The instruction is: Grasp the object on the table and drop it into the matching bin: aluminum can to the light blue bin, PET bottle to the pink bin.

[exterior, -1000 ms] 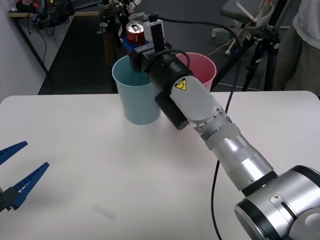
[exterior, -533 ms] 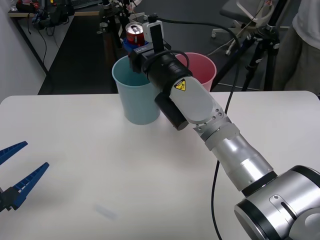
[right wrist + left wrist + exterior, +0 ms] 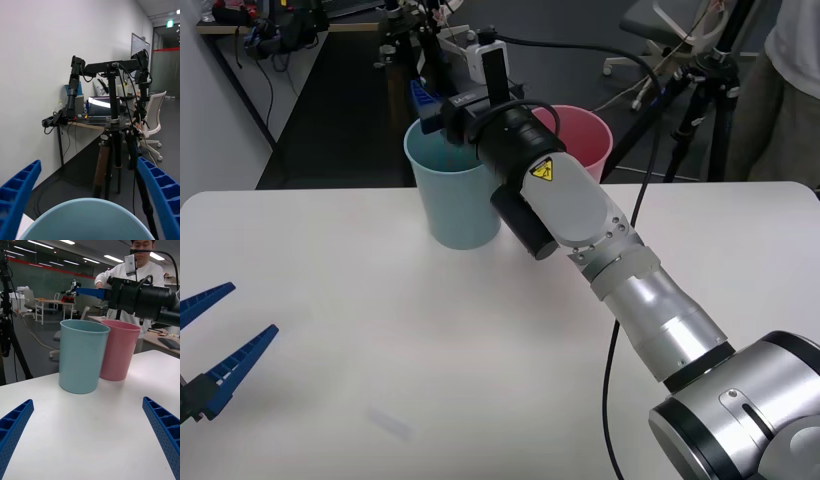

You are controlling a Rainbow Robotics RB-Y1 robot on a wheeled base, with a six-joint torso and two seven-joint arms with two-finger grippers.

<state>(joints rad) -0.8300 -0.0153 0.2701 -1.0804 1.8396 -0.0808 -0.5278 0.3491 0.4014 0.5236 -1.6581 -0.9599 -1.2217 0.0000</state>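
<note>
My right gripper (image 3: 440, 95) hangs open just above the rim of the light blue bin (image 3: 450, 190), with nothing between its fingers. The right wrist view looks out past both blue fingers (image 3: 18, 195) across the room, with that bin's rim (image 3: 86, 215) at the bottom. The aluminum can is out of view. The pink bin (image 3: 585, 135) stands touching the light blue bin on its right, partly behind my right arm. In the left wrist view the light blue bin (image 3: 81, 356) and pink bin (image 3: 118, 350) stand side by side on the white table (image 3: 90, 435). My left gripper (image 3: 250, 310) rests open well above the table's near left.
A black tripod (image 3: 700, 100) and an office chair stand behind the table at the right. Another stand (image 3: 112, 150) rises just beyond the bins. The table's far edge runs right behind the bins.
The red can that the right gripper held above the light blue bin is gone from its fingers, and the gripper has opened. Neither arm has moved otherwise.
</note>
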